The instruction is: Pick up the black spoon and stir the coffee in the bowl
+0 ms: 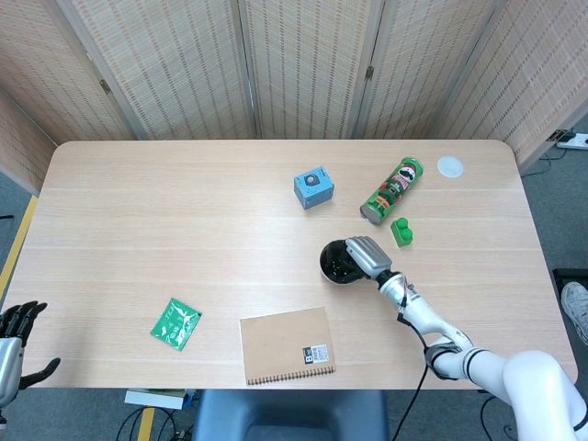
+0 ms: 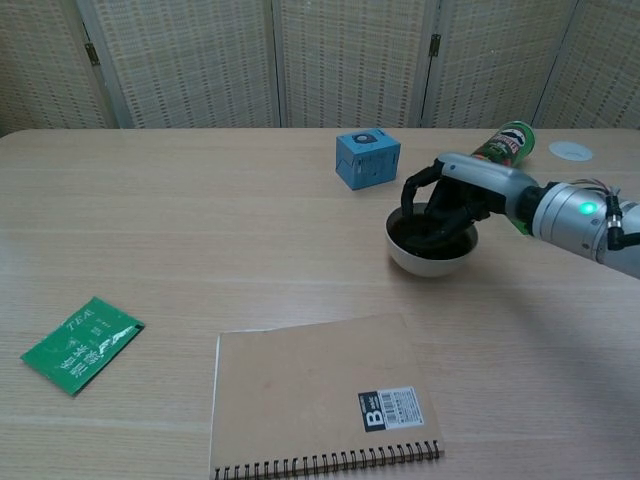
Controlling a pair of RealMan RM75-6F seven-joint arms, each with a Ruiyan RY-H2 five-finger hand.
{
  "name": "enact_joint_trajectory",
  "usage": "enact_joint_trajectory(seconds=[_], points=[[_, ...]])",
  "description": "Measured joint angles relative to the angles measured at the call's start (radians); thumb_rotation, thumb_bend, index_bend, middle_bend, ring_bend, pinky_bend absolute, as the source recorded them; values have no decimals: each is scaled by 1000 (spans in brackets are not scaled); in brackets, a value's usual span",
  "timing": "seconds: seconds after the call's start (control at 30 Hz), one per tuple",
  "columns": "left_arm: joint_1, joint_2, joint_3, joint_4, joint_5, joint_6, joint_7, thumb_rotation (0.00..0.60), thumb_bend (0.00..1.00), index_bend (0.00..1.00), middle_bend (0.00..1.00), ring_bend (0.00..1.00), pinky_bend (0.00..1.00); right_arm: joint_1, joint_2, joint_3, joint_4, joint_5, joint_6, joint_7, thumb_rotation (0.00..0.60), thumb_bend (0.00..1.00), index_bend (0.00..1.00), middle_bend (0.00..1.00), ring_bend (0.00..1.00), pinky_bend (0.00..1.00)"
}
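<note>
Spoon is the hard bit to see: it's black, the coffee is black, & the right hand (image 2: 455, 200) sits right on top of the bowl (image 2: 432, 255), so I can't pick the spoon out in either view. The fingers (image 2: 420, 195) curl down over the bowl's rim into the dark middle, close together like they pinch smth thin, prob the spoon handle, but I can't tell for sure if they hold it. If it's there, it's under the fingers, inside the bowl. I'd guess a spoon like that is light, stiff & a bit slippy, so best held up high on the handle, w/ the scoop end down in the drink. Bowl looks small & light too, so a hard push could slide it or slosh coffee on the table (image 2: 200, 230). Just past the fingers, on the far side, lie a green chip can (image 1: 392, 189) & a small green block (image 1: 401, 231); a blue box (image 2: 367, 158) is near, off to the fingers' left. Left hand (image 1: 18, 323) is way off at the table's edge, fingers apart, holding nothing, partly cut off by the frame.
</note>
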Motion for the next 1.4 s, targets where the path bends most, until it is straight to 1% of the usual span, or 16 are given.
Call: enact_joint_trajectory(seconds=[0.17,0.33,0.47,0.63,0.73,0.8,0.83,0.87,0.9,0.97,1.0,1.07,1.13,1.17,1.3,1.4], points=[[0,2,-2,-2,4,5,-4,600,206,184,169,140,189,-17,37,2,-70,0,30,-38,600,7,186,1000,1000,1000],[-2,1,-3,0,10,6,-13,600,207,183,169,140,189,-44,100,2,-157,-2,75,-82,600,7,153,1000,1000,1000],[-8,2,-8,3,14,6,-21,600,207,183,169,140,189,-78,187,0,-248,-3,121,-149,600,6,134,996,1000,1000],[-21,2,-16,8,16,-2,-23,600,207,183,169,140,189,-127,295,-7,-348,-6,185,-280,600,23,135,952,1000,1000],[-31,-1,-21,8,16,-11,-23,600,207,183,168,140,189,-168,363,-13,-419,-3,236,-385,600,126,182,882,996,1000],[-39,-6,-25,8,17,-17,-21,600,207,183,168,140,189,-201,407,-17,-467,1,275,-467,600,185,242,814,953,995],[-44,-10,-27,7,18,-21,-21,600,206,183,168,140,189,-217,426,-20,-487,4,293,-504,600,215,278,769,906,975],[-47,-13,-29,7,18,-23,-22,600,206,183,168,140,189,-239,452,-25,-515,6,317,-554,600,243,306,710,835,922],[-50,-15,-31,6,18,-25,-25,600,206,183,168,140,189,-258,473,-29,-536,9,336,-591,600,247,310,674,790,878],[-58,-22,-36,3,18,-30,-29,600,207,183,168,140,189,-308,524,-41,-588,13,387,-671,600,248,310,550,622,711],[-62,-25,-38,2,19,-32,-29,600,207,183,168,140,189,-331,544,-47,-609,13,411,-697,600,248,310,513,569,661],[-68,-32,-41,-1,20,-35,-21,600,207,183,168,140,189,-375,582,-59,-643,12,459,-732,600,247,310,394,401,493],[-76,-38,-43,-8,23,-40,-12,600,207,183,168,140,189,-423,607,-73,-665,7,513,-749,600,248,298,318,311,391],[-79,-41,-43,-13,26,-42,-10,600,207,183,168,140,189,-452,614,-83,-672,2,543,-751,600,247,264,275,265,339],[-91,-51,-43,-27,40,-47,4,600,207,183,168,140,189,-538,627,-111,-682,-7,618,-746,600,230,122,178,161,223],[-96,-59,-47,-35,43,-43,20,600,207,183,168,140,189,-592,637,-127,-689,-15,663,-738,600,214,81,163,141,197]])
